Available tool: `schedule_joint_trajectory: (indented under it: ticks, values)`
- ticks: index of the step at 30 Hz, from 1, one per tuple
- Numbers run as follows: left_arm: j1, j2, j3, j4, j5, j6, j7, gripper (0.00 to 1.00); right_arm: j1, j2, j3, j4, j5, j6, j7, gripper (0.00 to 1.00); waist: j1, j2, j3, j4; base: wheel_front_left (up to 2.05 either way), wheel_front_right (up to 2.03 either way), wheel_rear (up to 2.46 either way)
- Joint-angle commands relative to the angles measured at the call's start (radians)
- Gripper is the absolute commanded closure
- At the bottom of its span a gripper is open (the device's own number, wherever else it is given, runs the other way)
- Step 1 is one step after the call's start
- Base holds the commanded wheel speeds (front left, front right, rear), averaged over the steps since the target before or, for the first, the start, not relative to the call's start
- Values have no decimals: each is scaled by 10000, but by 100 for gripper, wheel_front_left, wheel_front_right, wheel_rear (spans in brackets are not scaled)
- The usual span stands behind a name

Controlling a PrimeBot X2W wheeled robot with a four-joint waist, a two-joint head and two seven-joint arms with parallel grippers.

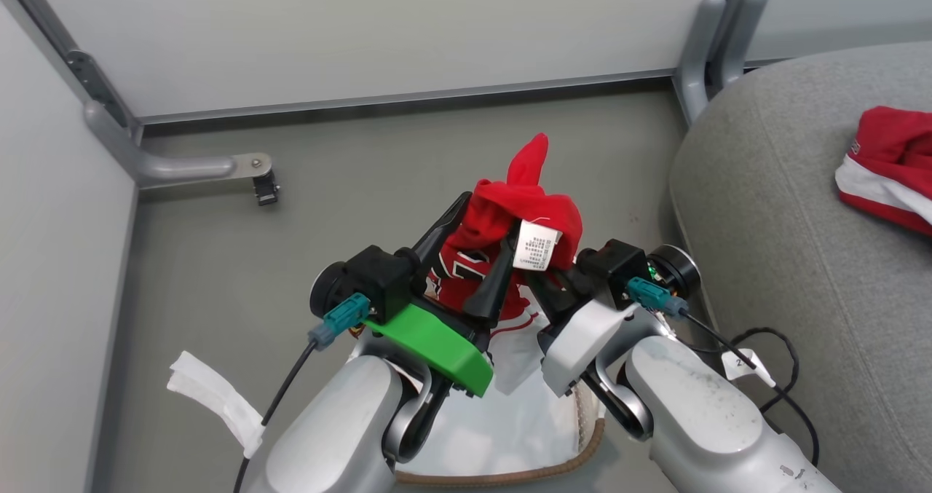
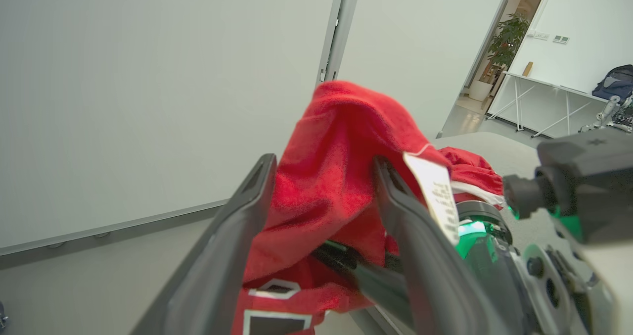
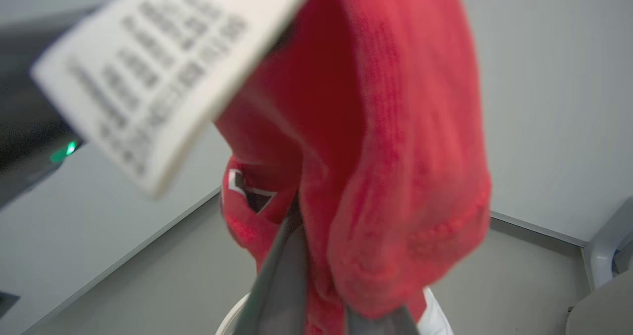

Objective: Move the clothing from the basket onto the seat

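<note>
Head view: a red garment (image 1: 524, 209) is held up above the basket (image 1: 582, 449), between the two grippers. The left gripper (image 1: 491, 213) is spread wide, with one finger on either side of the bunched fabric and nothing pinched. The right gripper (image 1: 542, 278) is reached in from the right, its tips buried in the fabric. A white tag (image 1: 537, 244) with dark print is hung off the garment just above it. Dark lettering with a white outline is seen on the garment's lower part. The basket is mostly hidden under both arms; its brown rim and a white sheet (image 1: 510, 413) inside it are visible. The seat (image 1: 764, 260) is at the right, near the basket. A second garment (image 1: 885, 165), red with a white stripe, is laid on the seat, well apart from the held one. A white strip (image 1: 211, 398) is seen on the left arm's cable at lower left.

Left wrist view: the fingers (image 2: 232, 236) are shown wide apart, with red fabric bunched between them and draped over the right one.

Right wrist view: the fingers (image 3: 282, 280) are pressed close at the bottom edge with red fabric clamped between them, so the garment is gripped by the right gripper. The tag is blurred at upper left.
</note>
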Motion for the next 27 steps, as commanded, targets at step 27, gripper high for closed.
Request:
schedule_joint_trajectory:
  ticks: [27]
  values:
    - [67,254,627,637,1221,-142,-4,0,233,-29,-1650,-1224,1,-14,-23,100,0,0,788,-4589,0,0,0]
